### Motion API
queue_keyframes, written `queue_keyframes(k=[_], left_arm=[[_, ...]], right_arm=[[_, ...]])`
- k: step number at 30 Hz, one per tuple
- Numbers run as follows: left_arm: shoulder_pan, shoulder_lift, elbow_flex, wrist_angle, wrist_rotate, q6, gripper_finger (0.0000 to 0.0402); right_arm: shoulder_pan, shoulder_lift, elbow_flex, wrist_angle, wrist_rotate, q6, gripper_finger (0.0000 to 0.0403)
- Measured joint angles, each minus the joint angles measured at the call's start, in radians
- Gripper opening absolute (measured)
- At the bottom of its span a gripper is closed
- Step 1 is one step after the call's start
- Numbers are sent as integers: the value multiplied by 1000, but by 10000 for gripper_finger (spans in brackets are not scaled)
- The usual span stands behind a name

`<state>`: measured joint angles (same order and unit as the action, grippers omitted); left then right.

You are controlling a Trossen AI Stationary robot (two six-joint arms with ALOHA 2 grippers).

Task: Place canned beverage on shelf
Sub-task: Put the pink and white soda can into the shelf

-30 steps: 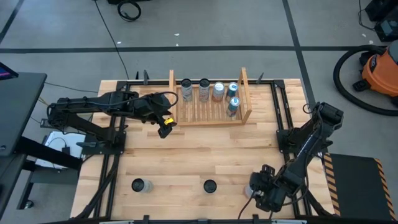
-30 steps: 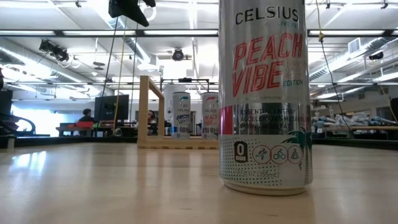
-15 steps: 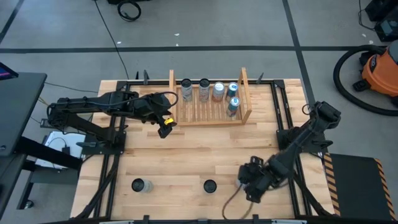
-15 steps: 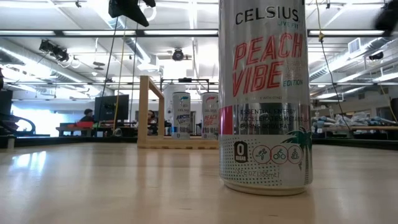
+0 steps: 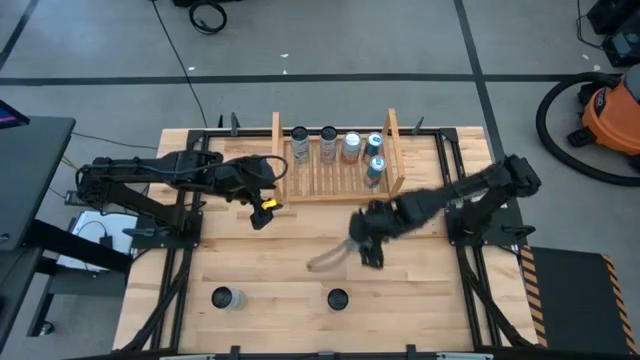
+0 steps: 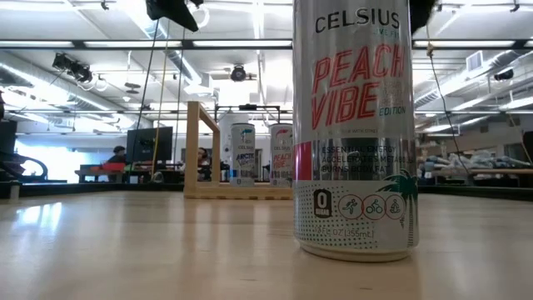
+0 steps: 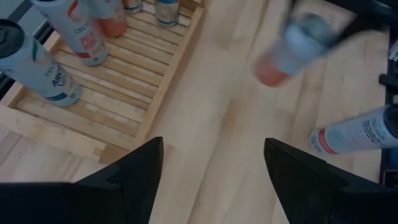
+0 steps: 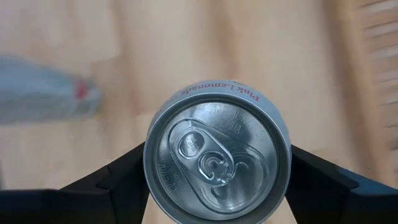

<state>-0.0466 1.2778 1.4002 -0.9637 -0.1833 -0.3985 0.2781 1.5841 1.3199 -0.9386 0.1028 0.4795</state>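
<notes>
The shelf [image 5: 335,160] is a light wooden rack at the table's far middle, with several cans standing on its slatted base [image 7: 118,81]. My right gripper [image 5: 365,238] hangs over the table's middle, shut on a silver canned beverage [image 8: 217,149], which shows blurred in the left wrist view [image 7: 291,46]. My left gripper [image 5: 262,206] hovers open beside the shelf's left board, with nothing between its fingers [image 7: 134,171]. My right gripper pinches the can's upper side wall [image 8: 152,168], just under the top rim, between its two fingers [image 8: 118,177]. The fingers come steeply from above, one on each side. The can hangs below them, top toward the wrist, clear of the table.
Two more cans stand near the table's near edge [image 5: 228,298] [image 5: 337,298]; the second one fills the low view [image 6: 354,125]. Dark frame rails run along the table's left and right sides [image 5: 450,185]. Bare wood lies between the shelf and these cans.
My right gripper has swung quickly from the table's near right corner toward its middle and the shelf. It has risen, carrying the can lifted clear of the table. My left gripper has kept its place.
</notes>
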Motion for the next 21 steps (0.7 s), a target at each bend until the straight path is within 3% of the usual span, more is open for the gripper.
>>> queue_keyframes(k=[11, 21], left_arm=[[-71, 0, 0, -38, 0, 18, 279], [-76, 0, 0, -38, 0, 32, 279]], right_arm=[[-340, 0, 79, -59, -77, -221, 304], [-539, 0, 87, -45, -97, -345, 304]])
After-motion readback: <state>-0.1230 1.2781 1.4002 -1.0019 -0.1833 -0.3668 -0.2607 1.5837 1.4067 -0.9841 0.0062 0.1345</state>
